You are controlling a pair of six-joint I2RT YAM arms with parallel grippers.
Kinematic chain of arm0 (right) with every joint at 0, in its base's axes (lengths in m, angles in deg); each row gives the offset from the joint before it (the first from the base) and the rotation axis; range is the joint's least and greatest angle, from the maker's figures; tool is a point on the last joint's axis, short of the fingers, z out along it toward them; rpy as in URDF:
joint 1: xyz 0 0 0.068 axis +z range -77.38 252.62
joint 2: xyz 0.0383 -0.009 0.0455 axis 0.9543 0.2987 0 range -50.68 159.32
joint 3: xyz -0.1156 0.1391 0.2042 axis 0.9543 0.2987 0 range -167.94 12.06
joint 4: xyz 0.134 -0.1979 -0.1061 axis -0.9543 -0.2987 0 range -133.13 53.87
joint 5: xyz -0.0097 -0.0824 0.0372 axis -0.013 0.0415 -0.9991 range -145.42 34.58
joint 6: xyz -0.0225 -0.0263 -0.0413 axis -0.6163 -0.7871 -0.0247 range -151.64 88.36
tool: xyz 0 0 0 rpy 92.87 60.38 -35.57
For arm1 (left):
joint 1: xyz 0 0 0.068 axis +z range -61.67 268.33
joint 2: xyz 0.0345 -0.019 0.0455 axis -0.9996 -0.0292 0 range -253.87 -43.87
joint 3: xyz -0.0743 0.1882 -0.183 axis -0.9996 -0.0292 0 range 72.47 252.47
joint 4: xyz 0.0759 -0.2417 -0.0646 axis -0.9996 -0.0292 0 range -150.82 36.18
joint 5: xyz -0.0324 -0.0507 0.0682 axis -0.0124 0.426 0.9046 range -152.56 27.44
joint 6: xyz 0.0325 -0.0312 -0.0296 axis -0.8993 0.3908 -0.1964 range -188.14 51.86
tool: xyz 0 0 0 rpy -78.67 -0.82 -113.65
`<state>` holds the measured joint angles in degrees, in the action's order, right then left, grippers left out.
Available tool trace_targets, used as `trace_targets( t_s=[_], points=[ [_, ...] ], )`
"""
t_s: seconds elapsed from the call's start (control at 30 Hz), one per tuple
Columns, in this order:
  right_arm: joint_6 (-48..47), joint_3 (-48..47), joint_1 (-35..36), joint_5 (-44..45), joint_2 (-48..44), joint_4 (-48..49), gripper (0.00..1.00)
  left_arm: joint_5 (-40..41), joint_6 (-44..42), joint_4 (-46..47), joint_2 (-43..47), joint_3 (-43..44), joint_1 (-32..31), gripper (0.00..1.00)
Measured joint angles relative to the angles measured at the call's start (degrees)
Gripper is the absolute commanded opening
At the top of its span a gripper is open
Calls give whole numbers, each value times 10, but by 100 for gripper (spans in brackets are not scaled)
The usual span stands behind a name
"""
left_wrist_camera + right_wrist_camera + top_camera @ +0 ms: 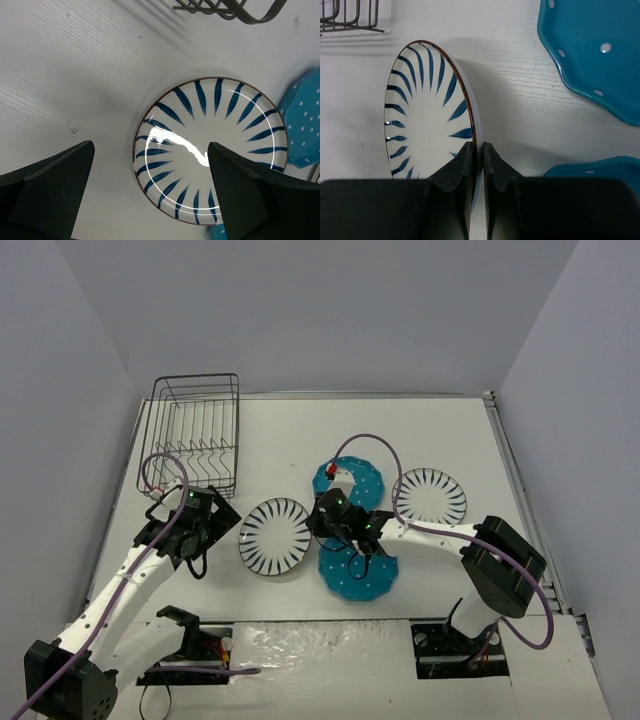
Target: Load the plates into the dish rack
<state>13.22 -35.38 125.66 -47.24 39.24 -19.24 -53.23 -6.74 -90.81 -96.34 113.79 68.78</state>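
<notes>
At the near side of the table (290, 440), a near teal plate (358, 575) with white dots lies flat just ahead of the right arm's base. Just beyond it and to the left, a striped plate (275, 537) is held up off the table between the two arms. The right gripper (322, 523) has its fingers (465, 165) pinched tight on that plate's right rim, and in the right wrist view the gripped edge seems tipped up a little. On the plate's other side, the left gripper (195, 530) hangs with its jaws spread wide and holds nothing; its wrist view looks down on the striped plate between the two dark fingers (50, 190). Farther back, a far teal plate (350, 483) lies beside the right gripper, and a second striped plate (430, 497) sits just to its right. In the far left corner stands the dish rack (195, 435), holding no plates, well apart from all four.
</notes>
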Motion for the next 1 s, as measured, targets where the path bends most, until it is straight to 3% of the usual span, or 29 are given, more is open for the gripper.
trace_targets(
  t_s=[0.57,1.0],
  points=[
    [-2,0,-36,-26,-34,-22,0,-98,-3,161,-9,-128,-7,94],
    [3,0,-40,-45,-34,-22,0,-158,66,343,4,-244,-19,94]
  ],
)
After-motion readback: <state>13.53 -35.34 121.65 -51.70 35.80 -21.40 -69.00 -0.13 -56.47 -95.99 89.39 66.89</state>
